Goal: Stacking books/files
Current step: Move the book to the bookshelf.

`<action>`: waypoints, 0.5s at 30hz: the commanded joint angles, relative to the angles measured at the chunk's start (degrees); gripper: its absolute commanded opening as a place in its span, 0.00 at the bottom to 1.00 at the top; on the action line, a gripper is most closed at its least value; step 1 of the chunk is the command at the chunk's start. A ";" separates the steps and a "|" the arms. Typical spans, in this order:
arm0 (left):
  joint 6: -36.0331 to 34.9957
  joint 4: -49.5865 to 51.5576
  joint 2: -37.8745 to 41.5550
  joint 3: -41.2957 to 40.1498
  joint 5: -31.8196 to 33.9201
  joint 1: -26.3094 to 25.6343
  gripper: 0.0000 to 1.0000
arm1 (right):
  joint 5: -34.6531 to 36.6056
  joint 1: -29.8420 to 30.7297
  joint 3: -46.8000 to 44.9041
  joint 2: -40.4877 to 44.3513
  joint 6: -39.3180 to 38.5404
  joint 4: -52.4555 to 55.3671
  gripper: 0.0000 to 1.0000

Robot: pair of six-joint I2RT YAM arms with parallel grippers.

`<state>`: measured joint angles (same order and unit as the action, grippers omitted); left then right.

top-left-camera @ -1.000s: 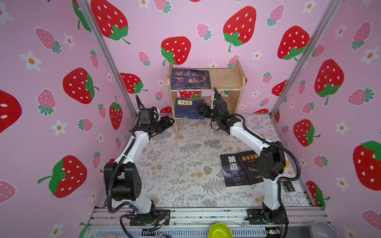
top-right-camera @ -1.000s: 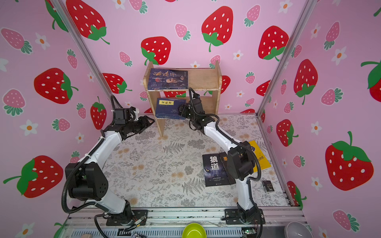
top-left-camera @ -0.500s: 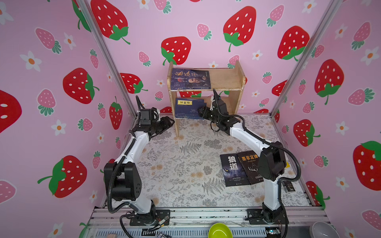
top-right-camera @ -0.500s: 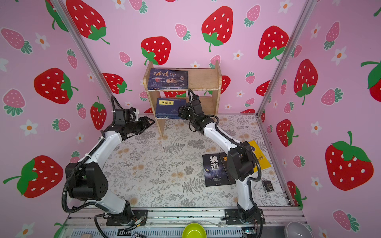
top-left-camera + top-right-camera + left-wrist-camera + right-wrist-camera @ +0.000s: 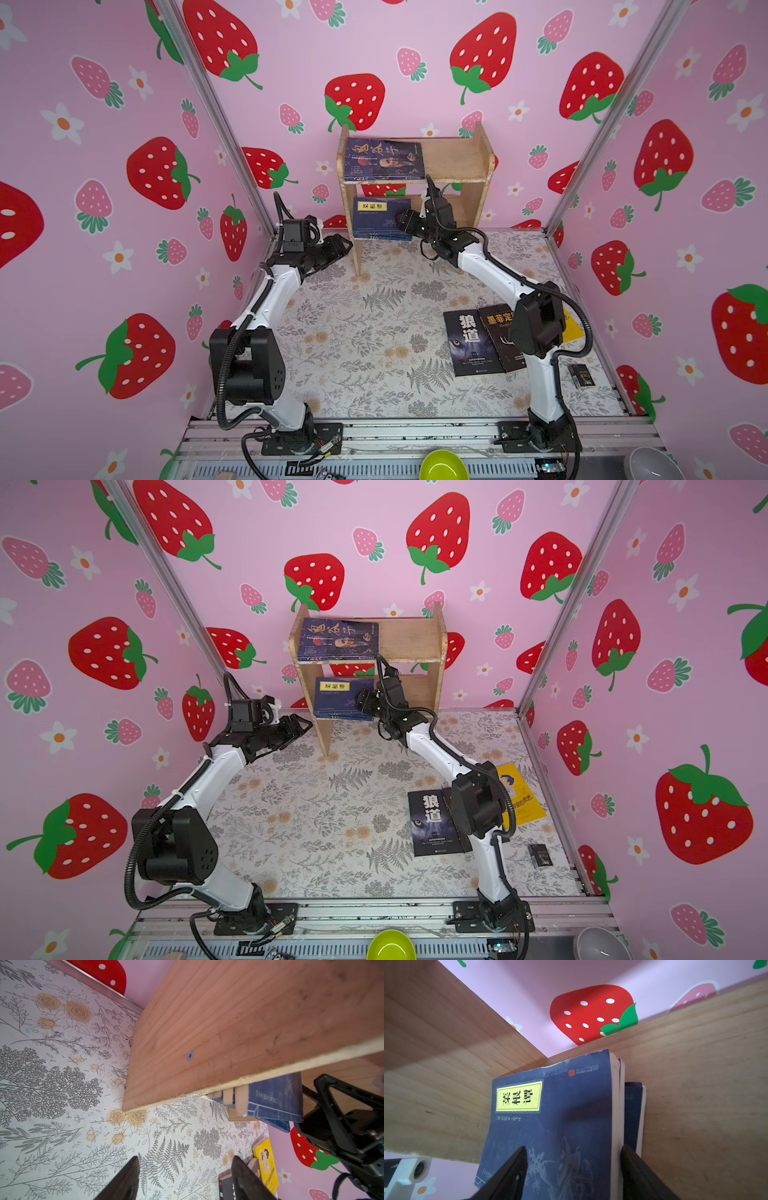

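A blue portrait book (image 5: 384,160) lies flat on the top board of the wooden shelf (image 5: 453,160). Navy books with a yellow label (image 5: 380,216) are stacked on the lower board. My right gripper (image 5: 401,220) reaches in at their right edge. In the right wrist view it (image 5: 573,1147) is open, one finger over the top navy cover (image 5: 560,1115), the other beside the page edges. My left gripper (image 5: 347,245) hangs open over the mat by the shelf's left side panel (image 5: 228,1032), holding nothing (image 5: 185,1159). Two black books (image 5: 471,343) and a yellow one (image 5: 519,796) lie on the mat by the right arm's base.
Pink strawberry walls enclose the floral mat (image 5: 374,332) on three sides. A small black item (image 5: 582,376) lies near the right wall. A green bowl (image 5: 442,467) and a grey bowl (image 5: 652,463) sit beyond the front rail.
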<state>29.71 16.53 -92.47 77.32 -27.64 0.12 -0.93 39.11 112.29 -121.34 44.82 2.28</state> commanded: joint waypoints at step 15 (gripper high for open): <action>-1.30 -0.45 -1.64 1.61 -1.12 0.18 0.71 | -1.53 0.99 -16.15 12.70 -16.82 -4.71 0.98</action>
<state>29.54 16.53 -93.91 77.32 -27.70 0.12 -1.83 39.77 98.52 -110.32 33.78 -0.69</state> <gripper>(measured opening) 0.707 0.983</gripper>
